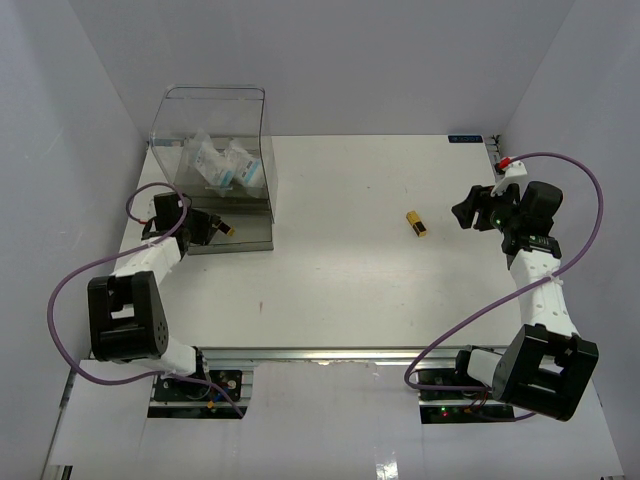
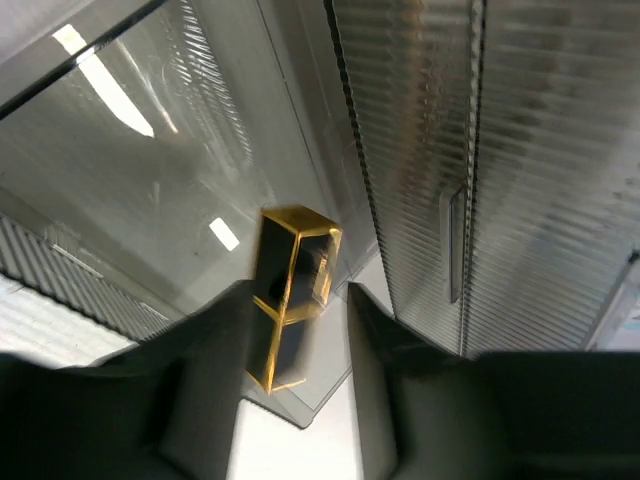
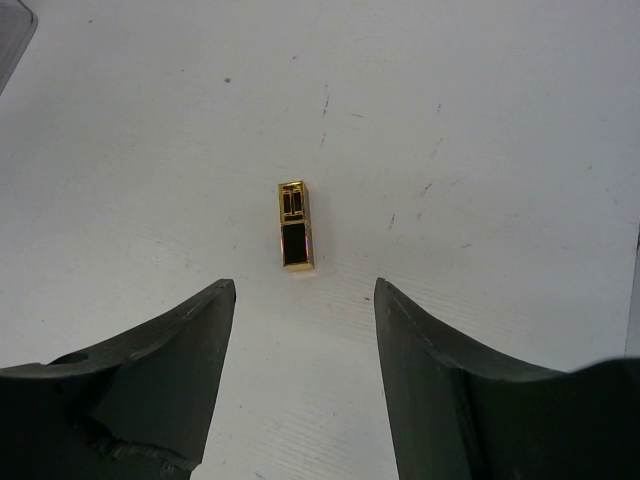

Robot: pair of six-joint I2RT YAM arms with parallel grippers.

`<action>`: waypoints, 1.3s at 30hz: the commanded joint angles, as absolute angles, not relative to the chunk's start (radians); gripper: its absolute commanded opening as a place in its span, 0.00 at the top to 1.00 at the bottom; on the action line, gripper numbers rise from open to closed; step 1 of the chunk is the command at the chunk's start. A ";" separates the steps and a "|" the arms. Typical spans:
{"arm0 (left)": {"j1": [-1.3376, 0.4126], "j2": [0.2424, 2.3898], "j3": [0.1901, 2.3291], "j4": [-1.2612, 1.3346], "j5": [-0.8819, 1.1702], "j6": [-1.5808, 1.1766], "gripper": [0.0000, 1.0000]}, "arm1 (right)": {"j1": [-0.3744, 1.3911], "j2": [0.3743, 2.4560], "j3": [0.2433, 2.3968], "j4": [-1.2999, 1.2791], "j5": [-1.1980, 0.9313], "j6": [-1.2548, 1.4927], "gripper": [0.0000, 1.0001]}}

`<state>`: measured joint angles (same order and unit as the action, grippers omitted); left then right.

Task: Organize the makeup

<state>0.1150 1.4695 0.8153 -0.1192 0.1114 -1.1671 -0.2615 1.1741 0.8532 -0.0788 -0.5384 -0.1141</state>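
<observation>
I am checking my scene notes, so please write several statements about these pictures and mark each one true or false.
1. A loose gold tube lies on the table. True.
2. The right end effector holds a tube. False: its jaws are open and empty.
3. A second gold tube sits between the fingers of the left end effector. True.
4. The clear box is empty. False: packets lie inside.
</observation>
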 commanded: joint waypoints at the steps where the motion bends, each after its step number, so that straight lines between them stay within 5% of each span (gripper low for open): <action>1: 0.145 1.499 0.870 -0.056 0.182 -1.160 0.41 | -0.258 1.191 0.853 -0.068 -0.581 -0.148 0.36; 5: 0.163 1.503 0.871 -0.047 0.230 -1.130 0.25 | -0.248 1.210 0.867 -0.109 -0.650 -0.207 0.36; 11: 0.175 1.410 0.839 0.015 0.329 -1.035 0.22 | -0.192 1.256 0.893 -0.211 -0.753 -0.340 0.35; 15: 0.175 1.290 0.756 0.168 0.535 -0.915 0.22 | -0.040 1.347 0.924 -0.265 -0.607 -0.385 0.34; 17: 0.175 1.241 0.720 0.228 0.683 -0.860 0.04 | 0.055 1.403 0.945 -0.270 -0.390 -0.387 0.33; 18: 0.175 1.215 0.714 0.229 0.728 -0.813 0.02 | 0.106 1.440 0.961 -0.261 -0.315 -0.384 0.32; 25: 0.172 0.983 0.672 0.024 0.745 -0.470 0.02 | 0.220 1.603 1.040 -0.180 0.066 -0.377 0.28; 39: 0.166 0.789 0.616 0.006 0.668 -0.435 0.02 | 0.215 1.844 1.242 -0.241 0.082 -0.397 0.33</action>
<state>0.1673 0.8222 0.6147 0.0277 0.6942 -0.4735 0.2192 1.7940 1.1680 -0.2095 0.1018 -0.3948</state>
